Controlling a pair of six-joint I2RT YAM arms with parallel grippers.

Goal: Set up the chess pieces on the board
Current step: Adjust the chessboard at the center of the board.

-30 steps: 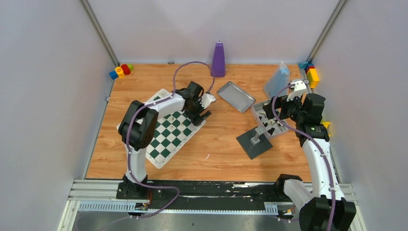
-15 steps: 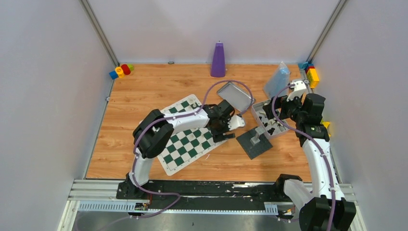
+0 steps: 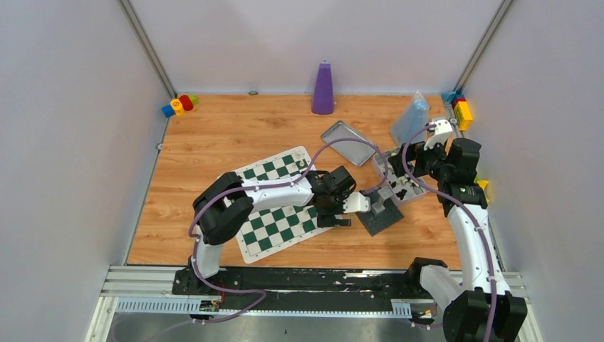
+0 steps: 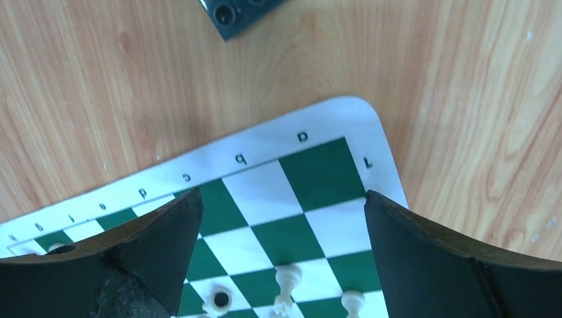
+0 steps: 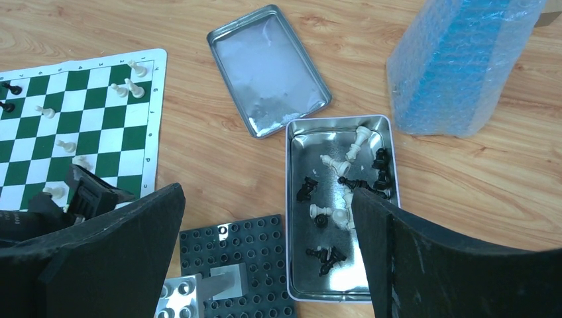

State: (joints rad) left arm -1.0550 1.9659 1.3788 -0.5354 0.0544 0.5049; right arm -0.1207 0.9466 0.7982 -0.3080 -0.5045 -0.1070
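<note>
Chess pieces [image 5: 335, 164]: lay loose in tin [image 5: 361, 265], few on board [image 4: 265, 192]; likely light, slick, tippy; best pinched mid-stem.
Left gripper [image 4: 281, 199]: spread, empty, over board corner.
Right gripper [image 5: 268, 193]: spread above tin.

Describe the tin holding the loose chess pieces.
On the right of the table, below the right gripper, a silver tin sits between the blue bubble-wrapped packet and the studded baseplate. Unlike the silver tray beside it, it holds loose black and white pieces.

Board [image 3: 278, 229] left of baseplate [image 3: 370, 218]
</note>
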